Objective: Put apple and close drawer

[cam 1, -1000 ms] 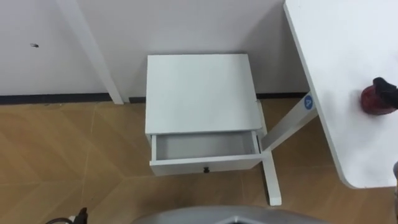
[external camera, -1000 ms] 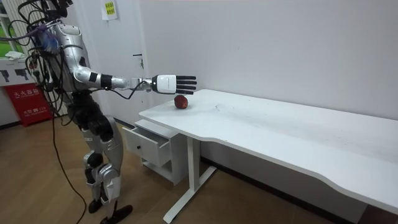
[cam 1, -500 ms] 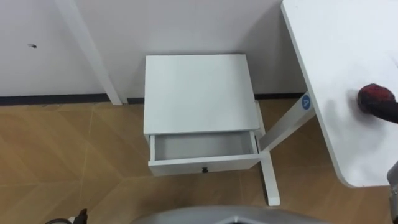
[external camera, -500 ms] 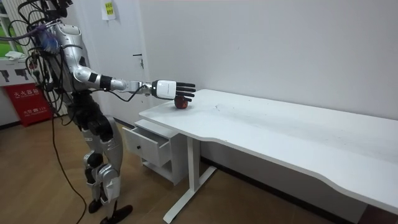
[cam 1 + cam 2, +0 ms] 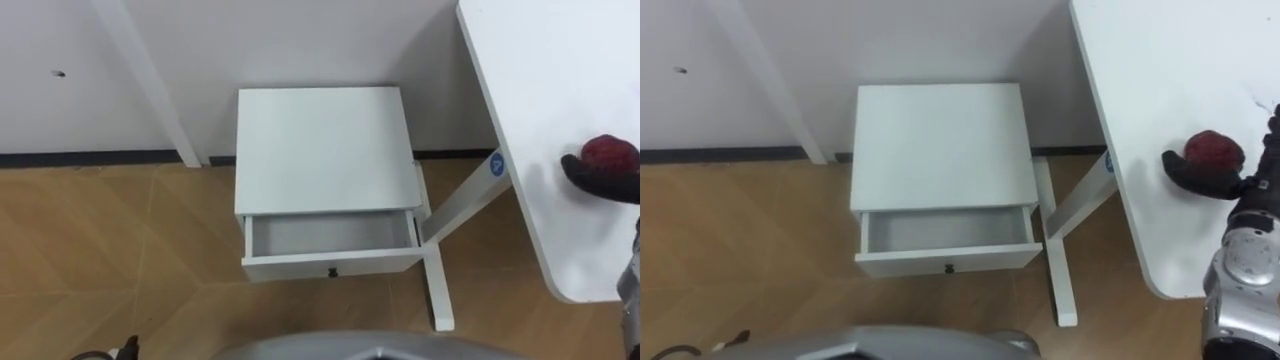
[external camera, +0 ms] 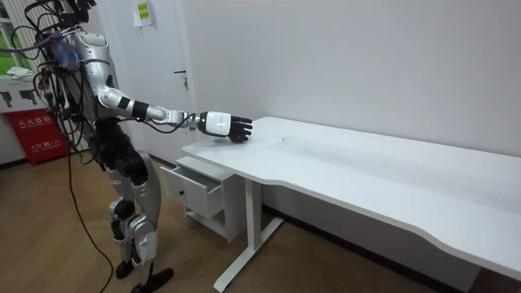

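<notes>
Your right hand [image 5: 1220, 184] is open beside the round dark-red apple [image 5: 1212, 147] on the white table [image 5: 1140, 80]; firm, light, likely slippery, best gripped around its middle.

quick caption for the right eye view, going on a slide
Right robot hand open beside the apple on the white table, cabinet drawer open nearby.

Part of the apple [image 5: 1212, 147] under the right hand [image 5: 1212, 183]
</notes>
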{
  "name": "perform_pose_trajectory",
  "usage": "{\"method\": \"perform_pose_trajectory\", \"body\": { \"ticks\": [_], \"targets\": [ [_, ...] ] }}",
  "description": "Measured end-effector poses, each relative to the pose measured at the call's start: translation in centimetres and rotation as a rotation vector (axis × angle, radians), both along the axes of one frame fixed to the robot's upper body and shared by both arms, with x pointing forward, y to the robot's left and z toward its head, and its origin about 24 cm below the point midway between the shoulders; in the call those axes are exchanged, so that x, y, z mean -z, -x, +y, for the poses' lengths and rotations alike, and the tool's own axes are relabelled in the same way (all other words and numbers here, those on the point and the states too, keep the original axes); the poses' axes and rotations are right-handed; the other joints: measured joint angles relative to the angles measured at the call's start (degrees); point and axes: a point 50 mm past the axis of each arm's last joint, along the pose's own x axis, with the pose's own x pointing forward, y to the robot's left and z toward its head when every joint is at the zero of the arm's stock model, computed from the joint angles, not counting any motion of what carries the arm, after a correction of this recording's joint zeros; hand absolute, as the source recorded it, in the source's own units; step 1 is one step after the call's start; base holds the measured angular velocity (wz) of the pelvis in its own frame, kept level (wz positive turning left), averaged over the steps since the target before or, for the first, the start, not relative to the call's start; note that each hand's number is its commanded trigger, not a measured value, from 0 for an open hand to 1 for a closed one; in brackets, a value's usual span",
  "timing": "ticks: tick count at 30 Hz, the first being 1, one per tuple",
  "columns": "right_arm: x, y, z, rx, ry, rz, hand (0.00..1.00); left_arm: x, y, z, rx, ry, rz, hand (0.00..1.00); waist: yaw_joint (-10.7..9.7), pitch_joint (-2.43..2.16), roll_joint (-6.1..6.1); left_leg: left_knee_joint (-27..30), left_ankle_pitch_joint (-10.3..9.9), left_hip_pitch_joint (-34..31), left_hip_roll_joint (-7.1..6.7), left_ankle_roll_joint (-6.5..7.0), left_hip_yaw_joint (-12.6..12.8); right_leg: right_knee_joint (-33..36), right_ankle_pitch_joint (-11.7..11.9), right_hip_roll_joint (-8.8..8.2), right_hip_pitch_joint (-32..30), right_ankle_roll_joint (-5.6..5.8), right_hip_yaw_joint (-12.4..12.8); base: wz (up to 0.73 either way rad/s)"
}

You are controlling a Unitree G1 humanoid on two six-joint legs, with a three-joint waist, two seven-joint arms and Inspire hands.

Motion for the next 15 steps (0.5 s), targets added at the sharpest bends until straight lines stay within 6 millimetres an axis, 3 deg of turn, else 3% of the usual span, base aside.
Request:
{"method": "perform_pose_trajectory", "body": {
  "ticks": [9, 12, 13, 14, 15],
  "targets": [
    [0.9, 0.1, 0.2, -0.060, -0.028, 0.059, 0.00, 0.0, 0.1, 0.1, 0.036, -0.007, 0.018, 0.00, 0.3, -0.17, -0.68, 0.1, 0.0, 0.0, 0.01, 0.00, 0.0, 0.0, 0.0, 0.00, 0.5, 0.00, -0.1, 0.00],
    [1.3, -0.2, 0.2, -0.071, -0.043, 0.079, 0.00, -0.1, 0.1, 0.3, 0.043, -0.012, 0.022, 0.00, 0.3, -0.02, -0.92, 0.1, 0.0, 0.2, 0.00, 0.00, -0.2, 0.0, 0.0, 0.00, 1.0, 0.00, -0.2, 0.02],
    [1.3, -0.2, 0.2, -0.075, -0.044, 0.084, 0.28, -0.1, 0.1, 0.4, 0.044, -0.014, 0.022, 0.00, 0.3, -0.03, -1.06, 0.2, 0.0, 0.2, 0.01, 0.00, -0.3, 0.0, 0.0, 0.00, 1.0, 0.00, -0.2, 0.04],
    [1.4, -0.3, 0.1, -0.082, -0.042, 0.093, 0.75, -0.2, 0.0, 0.6, 0.046, -0.019, 0.021, 0.00, 0.2, 0.05, -1.29, 0.2, 0.0, 0.1, 0.01, 0.00, -0.4, 0.0, 0.0, 0.00, 1.0, -0.01, -0.3, 0.03],
    [1.4, -0.4, 0.0, -0.084, -0.043, 0.101, 1.00, -0.3, 0.0, 0.8, 0.048, -0.025, 0.022, 0.00, 0.3, -0.01, -1.57, 0.3, 0.0, 0.1, 0.01, 0.00, -0.5, 0.0, 0.0, -0.02, 1.0, -0.02, -0.5, 0.05]
  ]
}}
